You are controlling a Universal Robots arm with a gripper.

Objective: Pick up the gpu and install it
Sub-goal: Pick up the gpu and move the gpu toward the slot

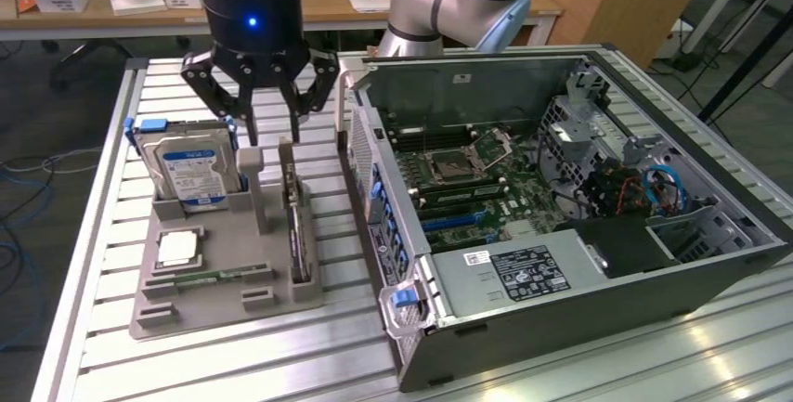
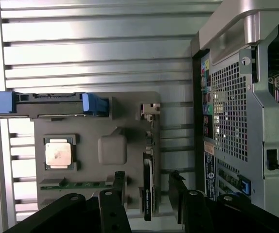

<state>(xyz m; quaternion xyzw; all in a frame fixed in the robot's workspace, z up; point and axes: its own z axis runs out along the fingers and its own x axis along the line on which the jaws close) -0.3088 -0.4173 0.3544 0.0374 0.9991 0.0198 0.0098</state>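
The gpu (image 1: 297, 226) stands on its long edge in a slot of the grey holder tray (image 1: 223, 307), near the tray side that faces the computer case. In the wrist view the gpu (image 2: 148, 187) appears as a thin dark strip with its silvery bracket at one end. My gripper (image 1: 273, 139) hangs open just above the card's far end and holds nothing. In the wrist view the gripper (image 2: 147, 175) has one black finger on each side of the card, apart from it.
The open computer case (image 1: 595, 291) lies on the exterior view's right, motherboard (image 1: 465, 175) exposed with blue slots. On the tray (image 2: 86, 126) are a blue-railed hard drive (image 1: 186, 168), a square chip (image 1: 177, 248) and a green memory stick (image 1: 214, 277). The table (image 1: 310, 356) is slatted metal.
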